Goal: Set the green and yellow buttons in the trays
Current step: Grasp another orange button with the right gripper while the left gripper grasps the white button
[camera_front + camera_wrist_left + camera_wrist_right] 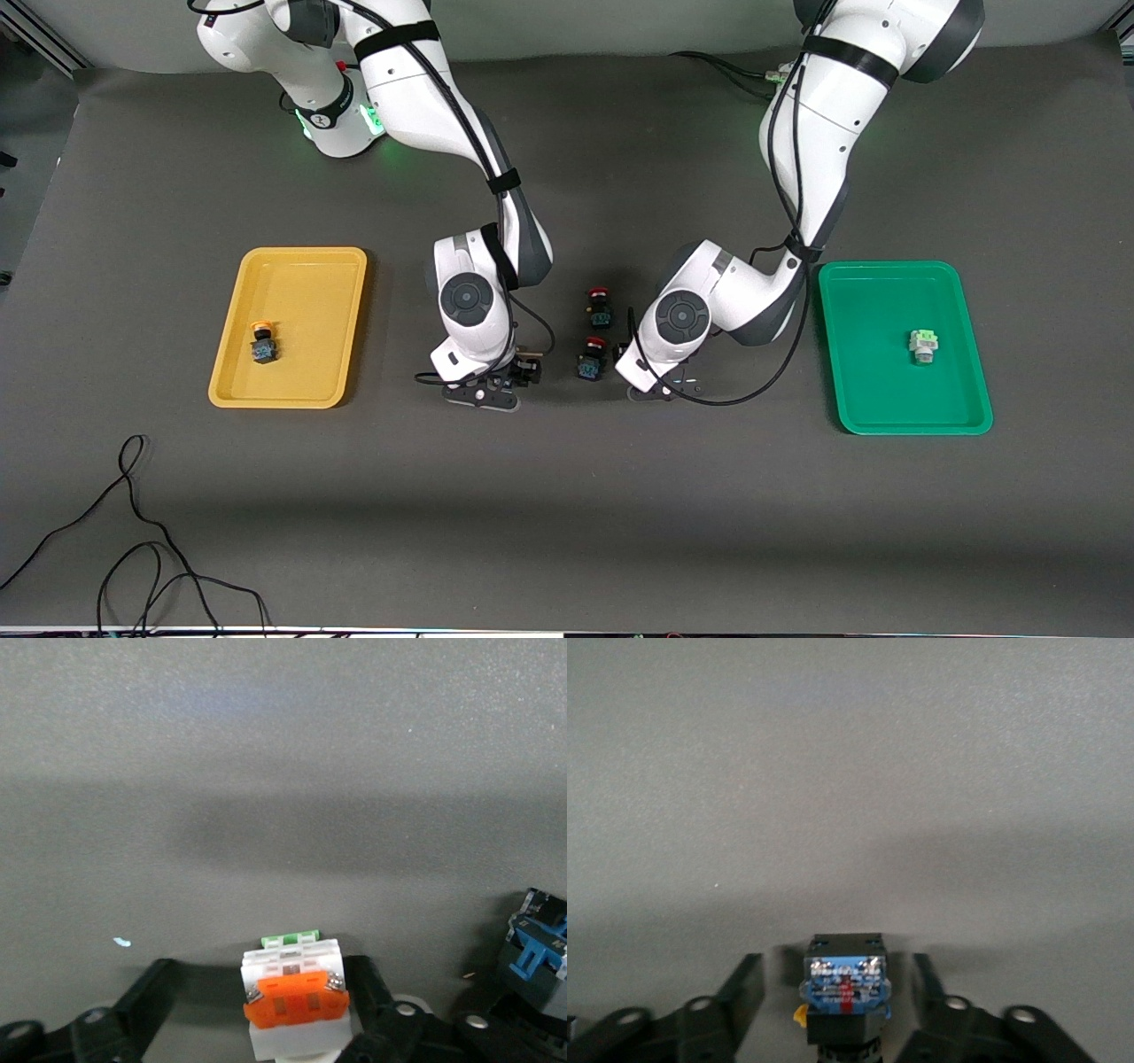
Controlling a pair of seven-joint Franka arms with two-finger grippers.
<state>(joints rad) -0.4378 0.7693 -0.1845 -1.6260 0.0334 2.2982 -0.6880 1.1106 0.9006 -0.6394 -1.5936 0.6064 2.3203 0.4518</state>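
Straddling the white, orange-faced button (292, 992) on the table, left gripper (261, 967) unclenched, gap showing. Bracketing the yellow-capped blue button (843, 988) likewise, right gripper (835, 961) unclenched, both lying between yellow tray (301, 266) and green tray (886, 416)

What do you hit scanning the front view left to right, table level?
yellow tray → yellow-capped button in it → right claw → two red-capped switches → left claw → green tray → white button in it.
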